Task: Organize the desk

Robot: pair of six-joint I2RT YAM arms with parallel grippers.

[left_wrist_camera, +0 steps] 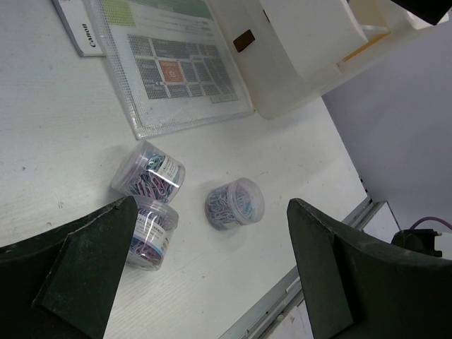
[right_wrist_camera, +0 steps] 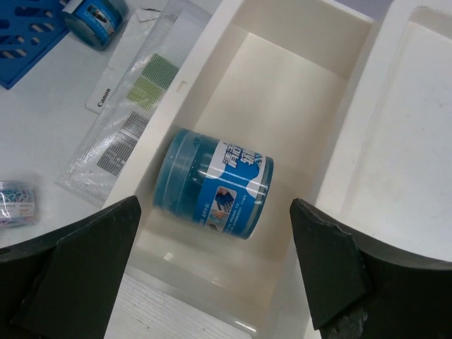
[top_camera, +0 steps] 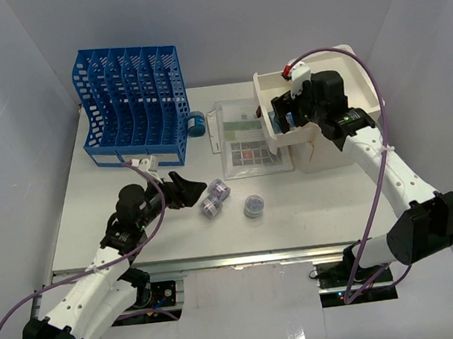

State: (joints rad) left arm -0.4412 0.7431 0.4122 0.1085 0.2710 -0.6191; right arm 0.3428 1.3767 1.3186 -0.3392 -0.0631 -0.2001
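Right wrist view gives us the right gripper (right_wrist_camera: 213,212) with its jaws wide apart, holding nothing. It hangs over an open cream drawer (right_wrist_camera: 282,70). Below the gap between its fingers, a blue jar (right_wrist_camera: 212,185) with a printed label lies on its side on the drawer floor, against the drawer's left wall; the fingers do not touch it. From the top camera we see that this drawer stands pulled out of a cream cabinet (top_camera: 345,137) at the far right of the desk (top_camera: 296,211).

Over on the left wrist view, the left gripper (left_wrist_camera: 212,205) is also spread wide and empty, held high over the desk. Beneath it we see three small clear tubs of coloured paper clips: two touching each other (left_wrist_camera: 150,169) (left_wrist_camera: 152,233) and a third (left_wrist_camera: 234,203) just beside them, nearer the metal rail (top_camera: 244,257) on the desk's front edge.

Past the tubs, a clear sleeve (left_wrist_camera: 176,70) holding a printed sheet lies flat, its right edge reaching under the open drawer. Another blue jar sits between the sleeve and a blue slotted file rack (top_camera: 131,98), which stands at the far left. The desk itself is the wide white top carrying all of this.
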